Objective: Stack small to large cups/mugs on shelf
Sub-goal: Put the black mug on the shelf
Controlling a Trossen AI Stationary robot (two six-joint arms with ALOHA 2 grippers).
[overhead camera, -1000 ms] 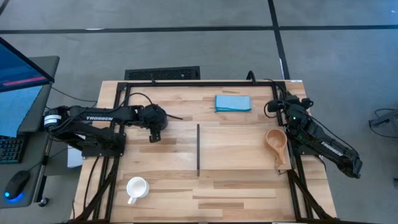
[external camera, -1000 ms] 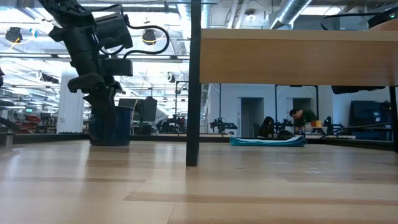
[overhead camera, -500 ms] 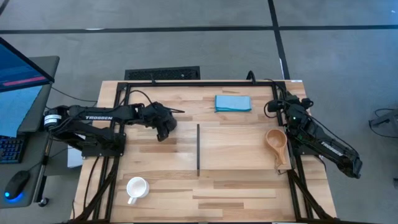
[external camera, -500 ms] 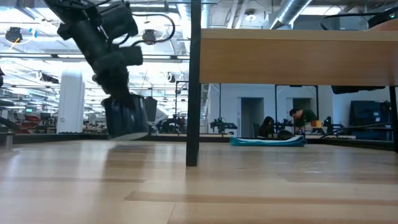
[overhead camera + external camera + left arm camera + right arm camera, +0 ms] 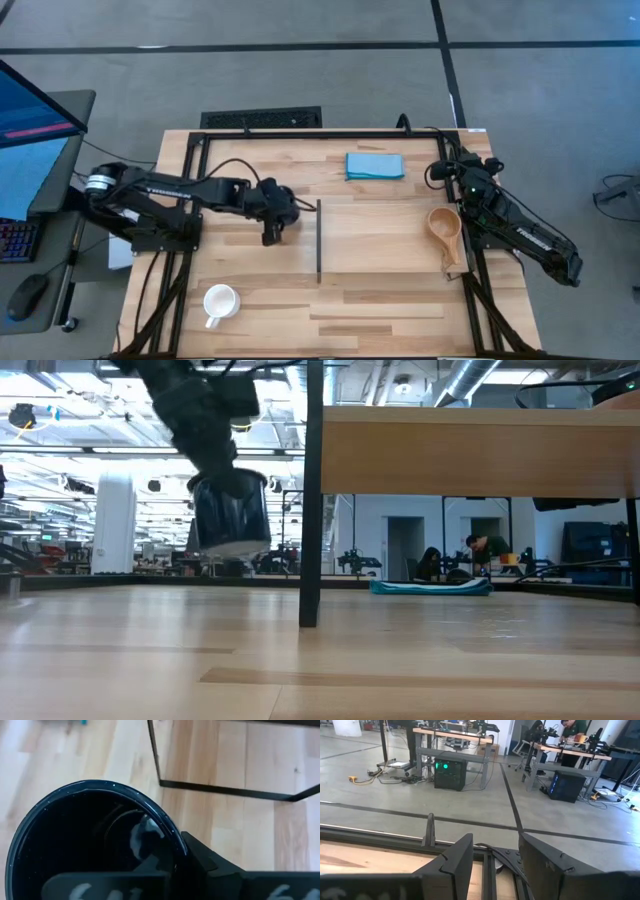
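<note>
Pale wood planks make up the table (image 5: pixel 380 300), which carries a blue folded cloth (image 5: pixel 375 165) near its far edge. Above it, the left gripper (image 5: pixel 272 222) is clamped shut on the rim of the glossy black mug (image 5: pixel 230 515), holding it clear of the surface, just beside the shelf (image 5: pixel 480 452) and its black upright (image 5: pixel 312 490). One white mug (image 5: pixel 219 301) stands on the near left of the table. One tan wooden cup (image 5: pixel 445 227) sits at the right, close to the right gripper (image 5: pixel 492 865), whose fingers stand apart, holding nothing. Three cups in all.
</note>
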